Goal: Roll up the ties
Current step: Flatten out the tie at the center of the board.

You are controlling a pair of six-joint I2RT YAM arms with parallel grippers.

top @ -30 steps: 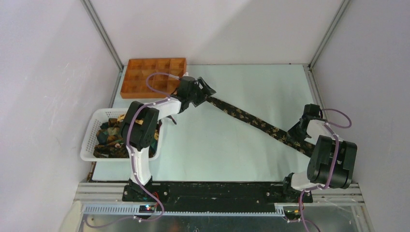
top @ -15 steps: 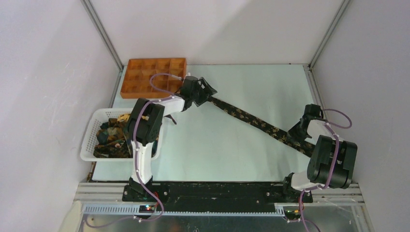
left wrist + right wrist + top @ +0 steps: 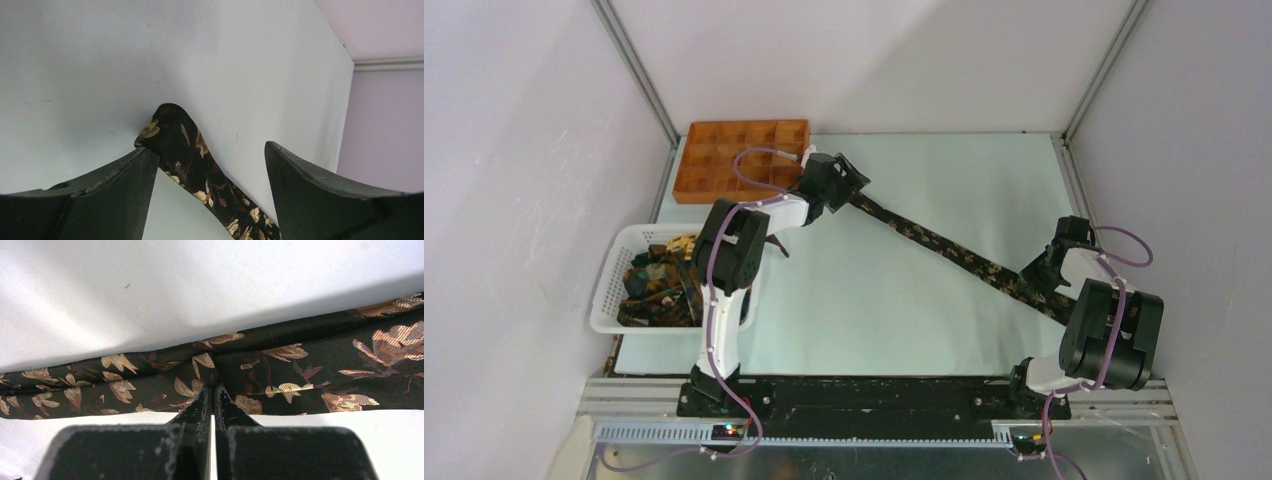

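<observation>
Pale green table [image 3: 874, 320], lilac walls [image 3: 874, 60]; left end effector [image 3: 210, 147] spread over tie [image 3: 944, 247], right end effector [image 3: 212, 387] pinching it

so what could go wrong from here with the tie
The tie ends against one side of the open left jaws, off-centre, so closing may catch only its edge. The right jaws pinch just a thin fold; tension could pull it free. The orange tray lies close beside the left wrist, and a swing could bump it.
</observation>
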